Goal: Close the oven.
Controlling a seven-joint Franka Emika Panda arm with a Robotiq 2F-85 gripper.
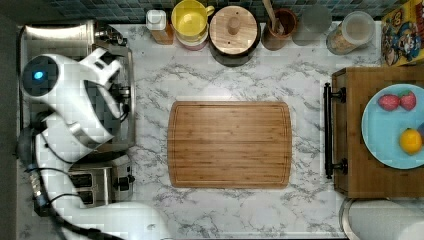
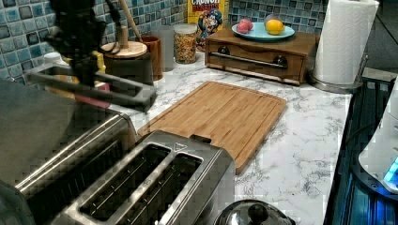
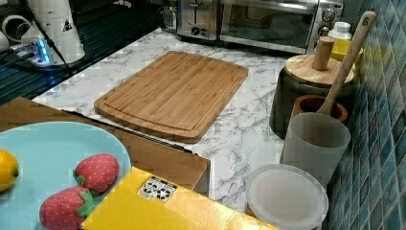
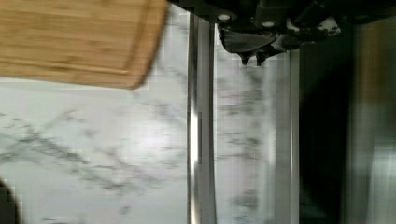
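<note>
- The oven sits at the top view's left end of the counter, under the arm; a hard shove could skid it.
- Its glass door stands part open and may bounce back from a weak push.
- The bar handle looks slick; contact could slip.
- The gripper, clenched on nothing, hovers over the glass.

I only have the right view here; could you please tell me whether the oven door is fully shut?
Observer: Not fully. The wrist view shows a dark gap between the door glass and the oven body.
Operator: Thank you. Where is the gripper?
Observer: The gripper is over the door glass, on the oven side of the bar handle.
Operator: Is anything in the toaster's slots?
Observer: No, the left view shows both slots of the toaster empty.
</note>
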